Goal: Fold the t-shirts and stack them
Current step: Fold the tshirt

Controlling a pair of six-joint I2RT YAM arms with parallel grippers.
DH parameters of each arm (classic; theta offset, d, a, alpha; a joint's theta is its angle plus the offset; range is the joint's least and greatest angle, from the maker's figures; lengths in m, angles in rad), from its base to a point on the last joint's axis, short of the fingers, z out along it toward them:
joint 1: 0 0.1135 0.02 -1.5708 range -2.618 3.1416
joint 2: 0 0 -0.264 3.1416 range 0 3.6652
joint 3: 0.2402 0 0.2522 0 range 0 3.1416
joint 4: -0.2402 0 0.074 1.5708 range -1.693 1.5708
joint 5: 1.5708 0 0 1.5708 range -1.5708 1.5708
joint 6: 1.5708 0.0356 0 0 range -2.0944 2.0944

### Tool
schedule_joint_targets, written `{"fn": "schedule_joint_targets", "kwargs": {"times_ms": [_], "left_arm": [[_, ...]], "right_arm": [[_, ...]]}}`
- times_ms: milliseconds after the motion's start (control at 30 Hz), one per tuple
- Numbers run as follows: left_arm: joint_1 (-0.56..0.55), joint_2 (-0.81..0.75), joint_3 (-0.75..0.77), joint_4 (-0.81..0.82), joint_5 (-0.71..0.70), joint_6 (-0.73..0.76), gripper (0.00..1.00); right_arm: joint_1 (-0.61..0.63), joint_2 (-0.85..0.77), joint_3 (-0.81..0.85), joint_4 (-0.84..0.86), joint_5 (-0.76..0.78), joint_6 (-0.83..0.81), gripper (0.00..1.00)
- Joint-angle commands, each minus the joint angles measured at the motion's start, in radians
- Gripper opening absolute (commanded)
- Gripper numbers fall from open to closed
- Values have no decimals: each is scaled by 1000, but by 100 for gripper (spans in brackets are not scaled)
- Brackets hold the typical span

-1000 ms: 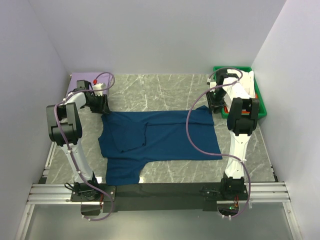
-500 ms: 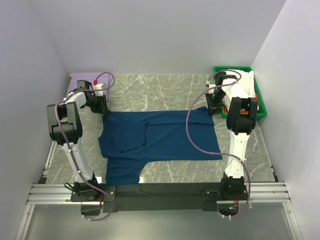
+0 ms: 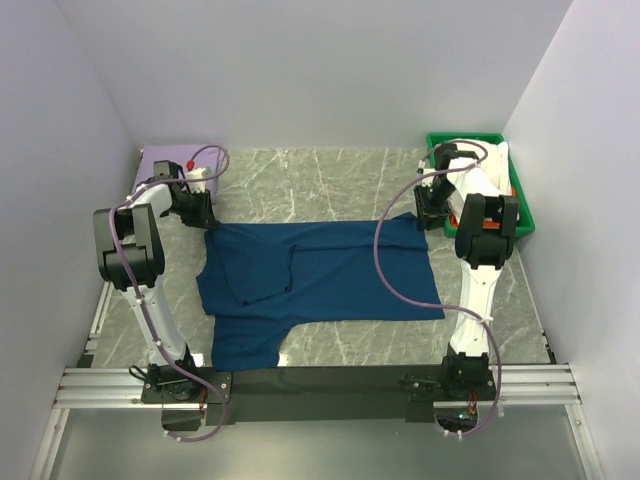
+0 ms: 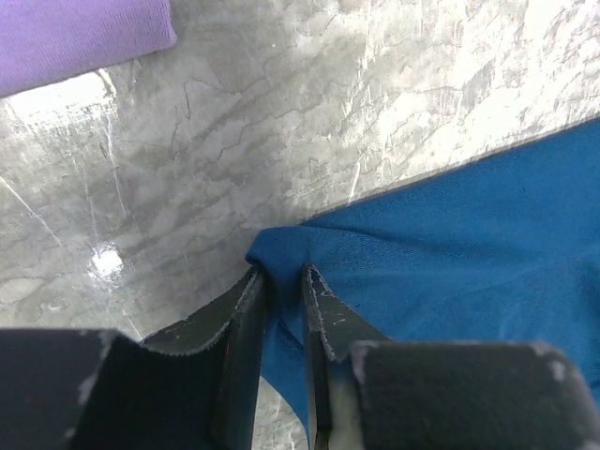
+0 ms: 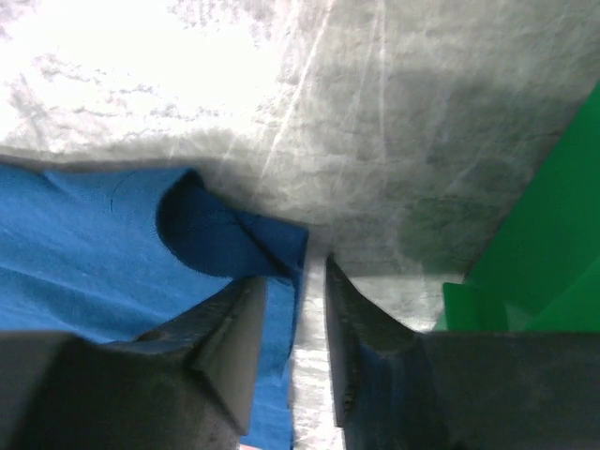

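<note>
On the marble table [image 3: 330, 180], left gripper [image 4: 283, 274] pinches navy t-shirt [image 3: 340, 270]; right gripper [image 5: 294, 274] closes on the shirt's edge.

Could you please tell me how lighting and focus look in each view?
Top view: even, soft light, sharp throughout, faint sheen on the table. Left wrist view: glare patches on the table's left; the left tool's fingers are dark and blurred, the shirt in focus. Right wrist view: the table's upper left is blown out white; the right tool's fingers are dim and soft.
</note>
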Motion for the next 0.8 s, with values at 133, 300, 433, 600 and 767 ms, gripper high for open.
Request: {"fn": "schedule_joint_targets", "kwargs": {"times_ms": [133, 300, 433, 600, 767], "left_arm": [[12, 1, 35, -25, 39, -5, 20], [34, -8, 42, -40, 77, -2, 1], [83, -45, 25, -44, 134, 19, 1], [120, -89, 19, -44, 194, 47, 1], [123, -79, 32, -34, 211, 47, 1]], "right_arm": [[-9, 40, 61, -23, -109, -29, 18], [-25, -7, 37, -58, -218, -86, 0], [-64, -113, -29, -23, -316, -109, 0], [-88, -222, -77, -23, -416, -141, 0], [-85, -202, -65, -14, -445, -135, 0]]}}
